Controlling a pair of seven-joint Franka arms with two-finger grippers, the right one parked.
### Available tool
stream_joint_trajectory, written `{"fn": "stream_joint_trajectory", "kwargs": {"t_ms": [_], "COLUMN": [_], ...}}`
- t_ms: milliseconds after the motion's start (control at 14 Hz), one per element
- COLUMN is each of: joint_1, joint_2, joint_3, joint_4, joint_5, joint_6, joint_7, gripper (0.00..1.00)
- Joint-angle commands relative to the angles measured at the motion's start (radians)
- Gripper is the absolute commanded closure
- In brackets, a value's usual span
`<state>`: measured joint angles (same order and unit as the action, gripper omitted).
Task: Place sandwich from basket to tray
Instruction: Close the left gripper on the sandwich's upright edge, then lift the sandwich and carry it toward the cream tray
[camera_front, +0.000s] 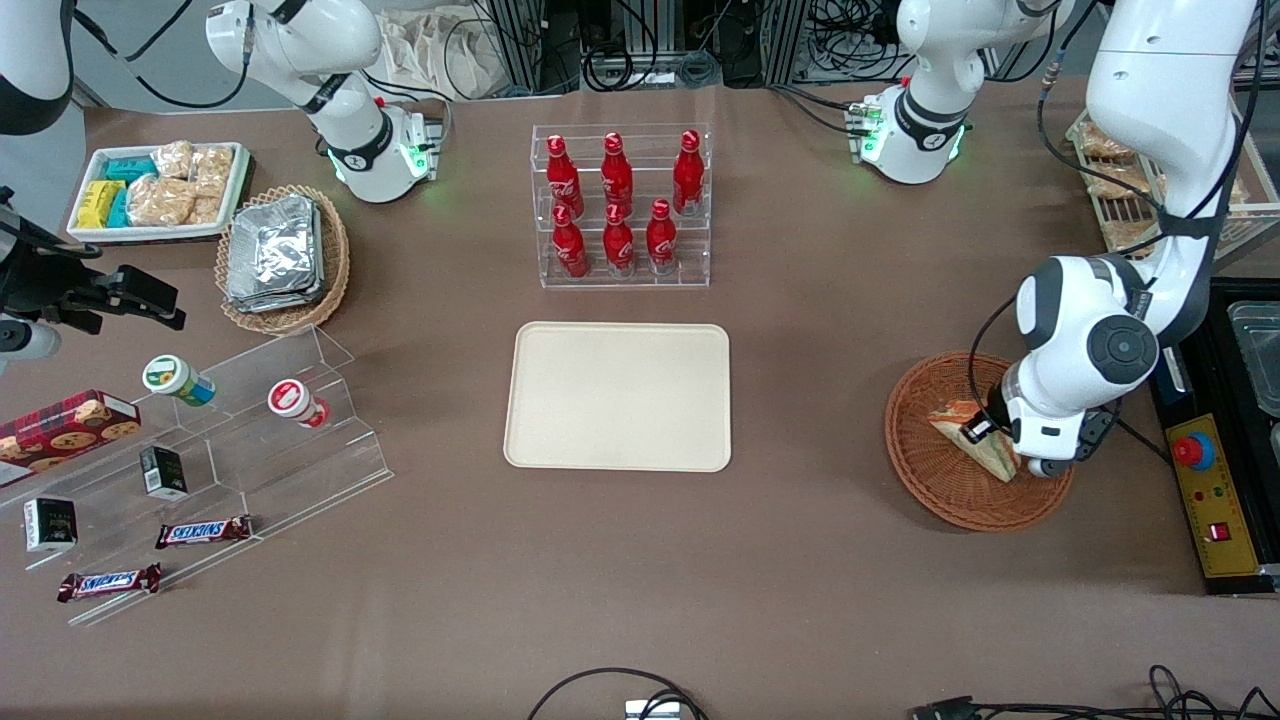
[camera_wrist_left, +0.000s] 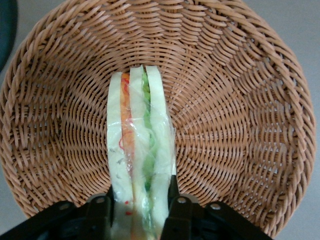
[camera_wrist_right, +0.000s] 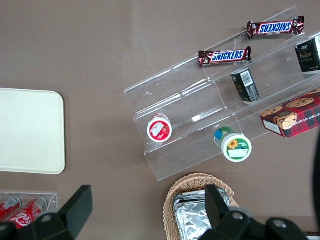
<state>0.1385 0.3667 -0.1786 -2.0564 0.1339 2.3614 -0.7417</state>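
Scanning the front view from its left edge: at the parked arm's end of the table there's a white snack tray (camera_front: 157, 190), a lighter wicker basket of foil packets (camera_front: 283, 258), and a clear stepped display stand (camera_front: 250, 440) with 2 little cups, some small boxes and 2 Snickers bars (camera_front: 203, 531). Middle of the table has a clear rack with 6 red bottles (camera_front: 620, 205), and nearer the camera than that sits the tray (camera_front: 618, 395), flat, beige, nothing on it.

Then well off toward the working arm's end is the basket (camera_front: 925, 470), and that's where the action is. The sandwich (camera_wrist_left: 141, 155) stands on edge in the basket, wrapped in clear film, and the gripper (camera_wrist_left: 140, 202) is down in there with 1 finger pressed against each bread face, so it's clamped on the sandwich. The sandwich looks like it hasn't left the basket yet.

So I'd call this the grasp-to-lift step. To do it well: go straight up first so the wedge clears the wicker rim, don't squeeze harder since the bread is soft and the film looks slippery, then carry it sideways across to the tray and set it down near the middle before letting go.
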Motion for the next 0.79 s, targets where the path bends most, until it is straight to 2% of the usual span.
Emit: {"fn": "stream_joint_trajectory", "kwargs": {"t_ms": [0, 357, 500, 714], "joint_1": [-0.002, -0.08, -0.124, -0.168], "joint_2": [-0.07, -0.216, -0.219, -0.197], "joint_3": [-0.01, -0.031, -0.057, -0.145], "joint_4": [0.011, 0.148, 0.255, 0.412], "joint_5": [0.016, 0.027, 0.024, 0.01], "joint_6": [-0.072, -0.37, -0.482, -0.632], "joint_7": [-0.013, 0.109, 0.149, 0.159], "gripper": [1.0, 1.0, 1.0, 1.0]}}
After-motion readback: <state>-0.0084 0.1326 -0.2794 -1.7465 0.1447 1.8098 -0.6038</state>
